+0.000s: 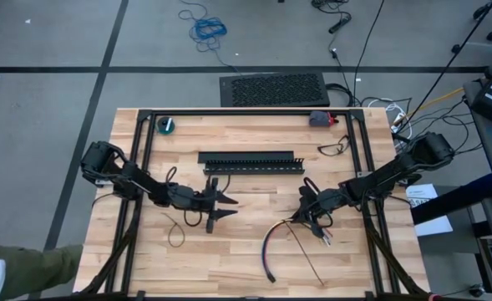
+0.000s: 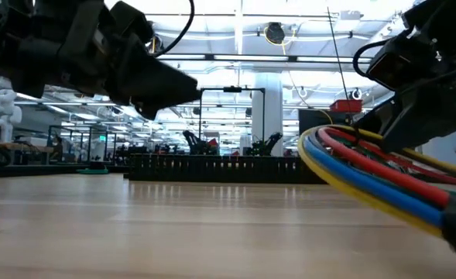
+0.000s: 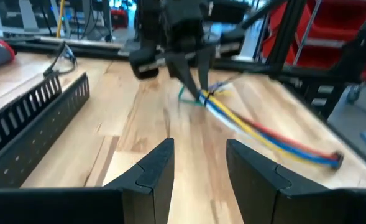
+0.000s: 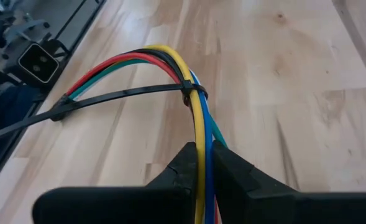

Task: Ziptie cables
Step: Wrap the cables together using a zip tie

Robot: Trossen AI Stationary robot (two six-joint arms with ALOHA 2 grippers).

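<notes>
The cables (image 4: 170, 59), a bundle of yellow, blue, red, green and black wires, arch over the wooden table right of centre, with my right gripper (image 4: 201, 163) shut on them. A dark ziptie (image 4: 127, 94) is looped round the bundle just past the fingertips, and its long tail trails off sideways. My left gripper (image 3: 198, 168) hovers left of centre (image 1: 225, 203), open and holding nothing. It points toward the right gripper and the cables (image 3: 257, 134). My right gripper pinches the bundle (image 4: 201, 146) between its two fingers, a short way from one end and just short of the ziptie's loop (image 4: 186, 93). The fingers slant down from the table's right side. The bundle rises past the fingers in an arc, and its free end (image 1: 269, 272) lies near the table's front edge.
A black slotted duct (image 1: 250, 159) lies across the table's middle, beyond both grippers. Loose zipties lie at the near left (image 1: 175, 234) and far right (image 1: 333, 149). A tape roll (image 1: 167, 125) and a grey-red object (image 1: 321, 119) sit at the far edge. A person's sleeve (image 1: 28, 267) shows at the near left.
</notes>
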